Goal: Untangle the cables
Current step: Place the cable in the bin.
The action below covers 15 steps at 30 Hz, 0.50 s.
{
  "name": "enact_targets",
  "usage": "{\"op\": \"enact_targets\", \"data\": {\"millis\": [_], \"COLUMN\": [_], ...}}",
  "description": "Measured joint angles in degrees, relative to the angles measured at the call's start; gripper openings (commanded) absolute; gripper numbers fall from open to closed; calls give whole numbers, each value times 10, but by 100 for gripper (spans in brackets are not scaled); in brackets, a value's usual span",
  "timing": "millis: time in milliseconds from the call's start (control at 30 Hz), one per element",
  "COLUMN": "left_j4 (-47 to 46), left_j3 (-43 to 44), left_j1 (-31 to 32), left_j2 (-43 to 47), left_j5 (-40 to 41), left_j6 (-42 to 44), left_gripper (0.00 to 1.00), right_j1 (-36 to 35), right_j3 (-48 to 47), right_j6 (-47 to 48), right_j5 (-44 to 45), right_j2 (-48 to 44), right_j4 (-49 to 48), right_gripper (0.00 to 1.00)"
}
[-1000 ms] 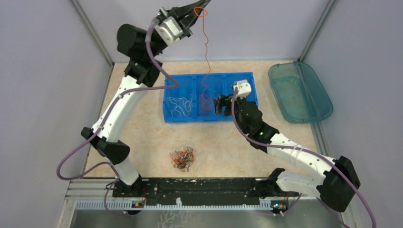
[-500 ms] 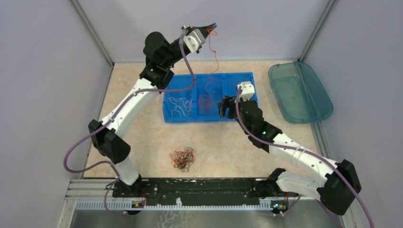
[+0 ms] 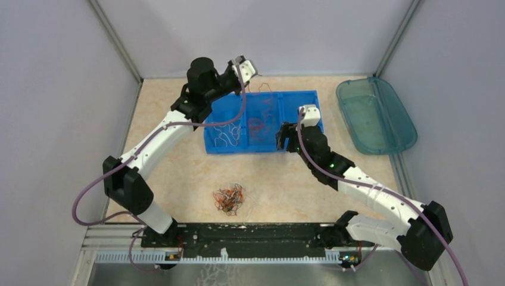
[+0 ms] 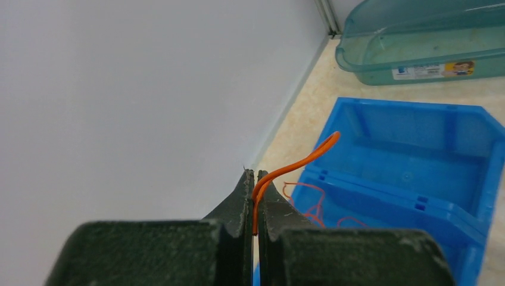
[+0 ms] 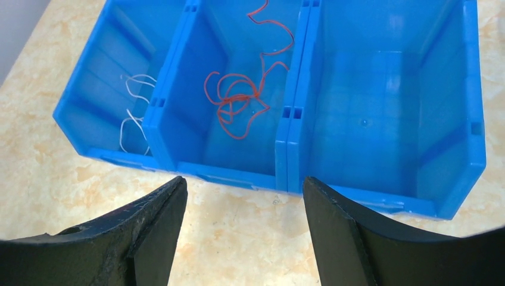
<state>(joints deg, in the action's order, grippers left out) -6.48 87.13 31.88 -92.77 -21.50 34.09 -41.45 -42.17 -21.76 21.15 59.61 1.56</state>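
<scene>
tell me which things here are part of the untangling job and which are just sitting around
Part of the job:
- tangled wire pile
- orange wire pinched in the shut left gripper
- blue bin holding sorted white wires and red wires

Just lying about:
- teal tray beside the bin, nothing visible in it

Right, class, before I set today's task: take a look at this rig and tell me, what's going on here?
Two robot arms are sorting thin wires by colour. The left end effector is shut on an orange wire, holding it over the far edge of the blue bin. The right end effector hangs open at the bin's near edge, holding nothing. White wires lie in the left compartment and red-orange wires in the middle one. A tangled pile waits on the table.
</scene>
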Motion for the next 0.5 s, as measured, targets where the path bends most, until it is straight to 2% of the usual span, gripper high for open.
{"op": "enact_targets", "data": {"millis": [333, 500], "left_j4": [132, 160], "left_j3": [-2, -49], "left_j1": [0, 2], "left_j2": [12, 18], "left_j5": [-15, -16], "left_j6": [-97, -133], "left_gripper": [0, 0], "right_j1": [4, 16], "right_j3": [-7, -7], "right_j6": [-25, -36], "right_j5": [34, 41], "right_j2": [-28, -31], "right_j4": [21, 26], "right_gripper": [72, 72]}}
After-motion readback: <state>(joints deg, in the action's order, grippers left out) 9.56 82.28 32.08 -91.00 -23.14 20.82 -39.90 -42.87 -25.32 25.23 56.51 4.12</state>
